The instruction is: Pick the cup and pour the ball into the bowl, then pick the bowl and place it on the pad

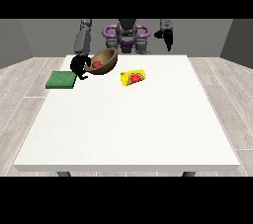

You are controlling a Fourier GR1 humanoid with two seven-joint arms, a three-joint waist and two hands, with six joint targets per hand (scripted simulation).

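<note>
A brown wooden bowl (106,61) is tilted above the table's far left, its opening tipped up and to the left, and a red ball (97,63) lies inside it. The hand at the view's left (79,65) grips the bowl's left rim, fingers curled round it. A yellow cup (134,77) with a red mark lies on its side on the table, right of the bowl. A green pad (61,80) lies flat at the table's far left edge, just below and left of the hand. The hand at the view's right (165,36) hangs raised beside the robot's body, away from everything.
The white table (128,124) stretches wide toward the camera. The robot's torso (126,38) stands behind the far edge.
</note>
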